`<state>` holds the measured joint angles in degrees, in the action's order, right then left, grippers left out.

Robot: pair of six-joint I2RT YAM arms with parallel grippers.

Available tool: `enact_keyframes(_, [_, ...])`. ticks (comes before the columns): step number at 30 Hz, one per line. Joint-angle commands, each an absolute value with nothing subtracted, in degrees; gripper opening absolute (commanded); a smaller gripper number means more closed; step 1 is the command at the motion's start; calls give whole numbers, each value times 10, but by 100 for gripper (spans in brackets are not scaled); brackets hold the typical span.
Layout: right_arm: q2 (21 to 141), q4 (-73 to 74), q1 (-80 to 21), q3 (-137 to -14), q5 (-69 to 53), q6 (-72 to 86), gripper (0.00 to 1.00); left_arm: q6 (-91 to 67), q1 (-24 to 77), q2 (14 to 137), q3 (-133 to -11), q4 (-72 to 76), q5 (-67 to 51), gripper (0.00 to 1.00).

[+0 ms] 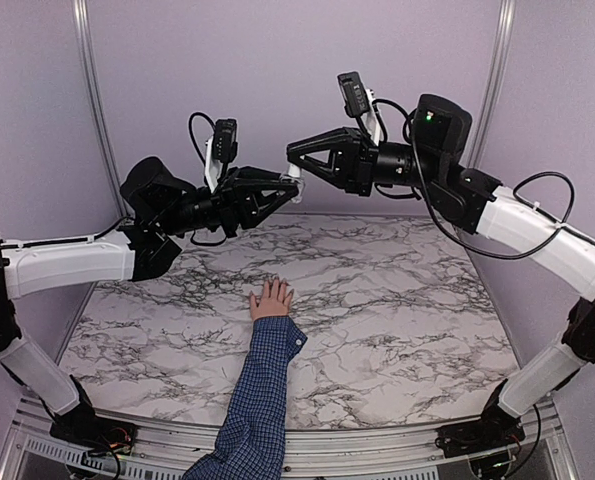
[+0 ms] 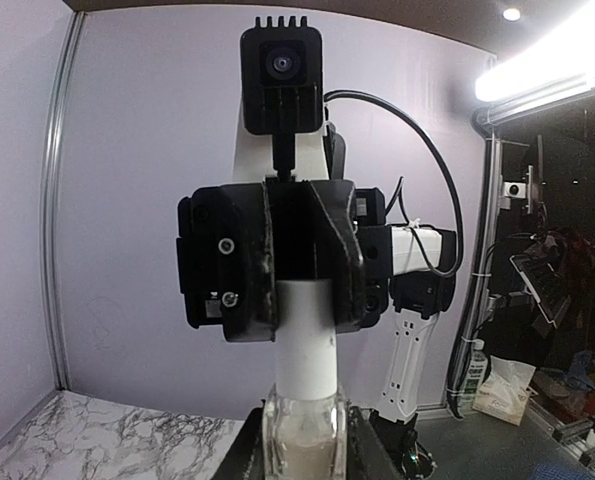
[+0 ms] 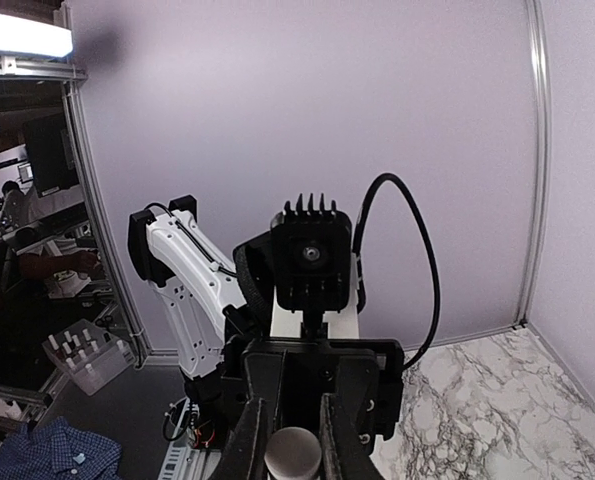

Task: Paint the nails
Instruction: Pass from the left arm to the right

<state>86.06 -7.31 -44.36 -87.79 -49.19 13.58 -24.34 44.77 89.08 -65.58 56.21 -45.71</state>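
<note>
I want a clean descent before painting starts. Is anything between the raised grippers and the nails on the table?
Nothing visible does. The nails lie exposed on the marble table. Both grippers hang above and beyond them, the left gripper shut on a bottle, the right gripper on its white cap.

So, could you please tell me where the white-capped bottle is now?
Top view, centre: the bottle hangs mid-air between the left claw and right claw, above the marble table, beyond the hand.
</note>
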Motion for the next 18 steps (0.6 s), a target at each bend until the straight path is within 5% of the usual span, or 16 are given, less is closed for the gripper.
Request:
enact_keyframes(1, [863, -45, -450, -905, -461, 155, 0, -167, 439, 860, -644, 541, -348, 0])
enact_keyframes(18, [886, 11, -452, -927, -353, 154, 0, -5, 475, 846, -616, 481, -76, 0])
